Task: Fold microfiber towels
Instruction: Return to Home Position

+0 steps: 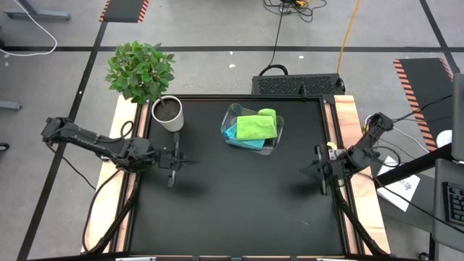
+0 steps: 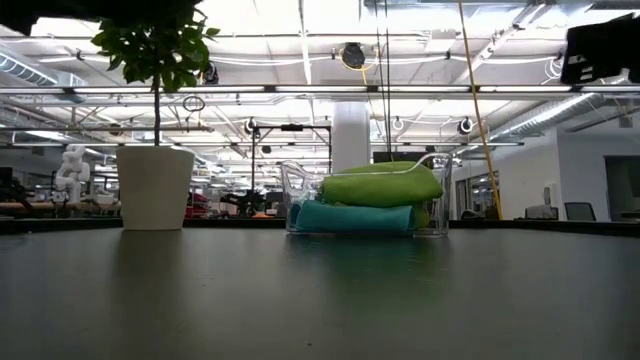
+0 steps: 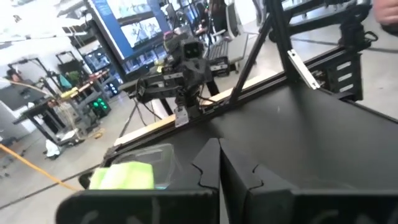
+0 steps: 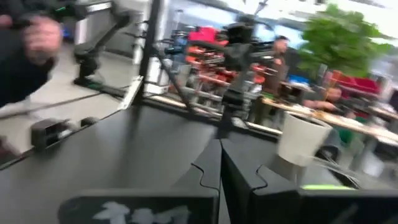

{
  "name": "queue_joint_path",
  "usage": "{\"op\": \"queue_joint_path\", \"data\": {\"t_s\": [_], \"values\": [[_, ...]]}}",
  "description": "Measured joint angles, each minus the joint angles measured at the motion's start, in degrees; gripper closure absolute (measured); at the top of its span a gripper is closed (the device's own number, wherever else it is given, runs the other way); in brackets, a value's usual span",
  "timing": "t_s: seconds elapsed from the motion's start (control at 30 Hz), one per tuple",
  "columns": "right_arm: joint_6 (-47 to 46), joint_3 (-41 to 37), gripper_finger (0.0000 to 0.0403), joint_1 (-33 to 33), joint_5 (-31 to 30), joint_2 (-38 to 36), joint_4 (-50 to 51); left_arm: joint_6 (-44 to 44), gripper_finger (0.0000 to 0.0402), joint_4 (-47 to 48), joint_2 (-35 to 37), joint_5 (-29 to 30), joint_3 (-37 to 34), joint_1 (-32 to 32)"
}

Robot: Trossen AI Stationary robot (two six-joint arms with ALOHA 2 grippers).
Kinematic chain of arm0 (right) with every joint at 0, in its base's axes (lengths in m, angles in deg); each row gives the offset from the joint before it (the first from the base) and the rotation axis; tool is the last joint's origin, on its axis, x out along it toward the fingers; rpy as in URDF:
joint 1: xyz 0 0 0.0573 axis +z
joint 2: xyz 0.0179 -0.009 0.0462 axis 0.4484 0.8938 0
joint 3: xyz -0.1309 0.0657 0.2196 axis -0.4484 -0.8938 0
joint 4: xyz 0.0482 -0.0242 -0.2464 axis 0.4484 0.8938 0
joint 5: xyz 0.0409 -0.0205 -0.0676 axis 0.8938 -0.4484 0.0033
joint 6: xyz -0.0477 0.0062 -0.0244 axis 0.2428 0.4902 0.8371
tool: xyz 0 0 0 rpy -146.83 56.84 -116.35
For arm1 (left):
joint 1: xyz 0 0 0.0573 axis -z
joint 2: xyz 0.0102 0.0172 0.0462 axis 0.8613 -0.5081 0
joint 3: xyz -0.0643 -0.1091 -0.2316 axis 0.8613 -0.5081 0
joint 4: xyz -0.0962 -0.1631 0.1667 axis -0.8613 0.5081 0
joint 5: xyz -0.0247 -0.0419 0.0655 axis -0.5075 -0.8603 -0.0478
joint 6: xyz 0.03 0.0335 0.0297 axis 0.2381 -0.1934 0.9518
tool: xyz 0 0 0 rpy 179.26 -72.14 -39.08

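Folded towels (image 1: 255,127) are lying stacked in the clear bin (image 1: 235,109) toward the back of the surface (image 1: 239,210), left hand (image 1: 174,161) and right hand (image 1: 321,168) are hovering clenched, empty, at opposite sides, likely parking; next only needing arms settling.

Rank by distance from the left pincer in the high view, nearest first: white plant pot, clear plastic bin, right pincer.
1. White plant pot, back-left, just beyond the left pincer.
2. Clear plastic bin, back centre.
3. Right pincer, far across on the right side.
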Motion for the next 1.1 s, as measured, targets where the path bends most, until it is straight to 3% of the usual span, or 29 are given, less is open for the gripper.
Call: {"op": "queue_joint_path", "data": {"t_s": [0.27,0.87,1.1], "values": [[-2.76,1.55,0.0403,-14.59,4.55,-0.06,1.84,-2.19,0.0399,0.23,2.35,-0.68,-2.25,-0.02],[-17.42,2.52,0.0403,-54.99,40.18,1.89,8.29,-4.7,0.0399,10.18,2.32,-0.92,-2.25,0.05],[-17.53,-1.59,0.0403,-63.4,48.13,4.0,-2.3,-6.29,0.0397,8.72,2.35,-0.7,-3.98,0.05]]}}
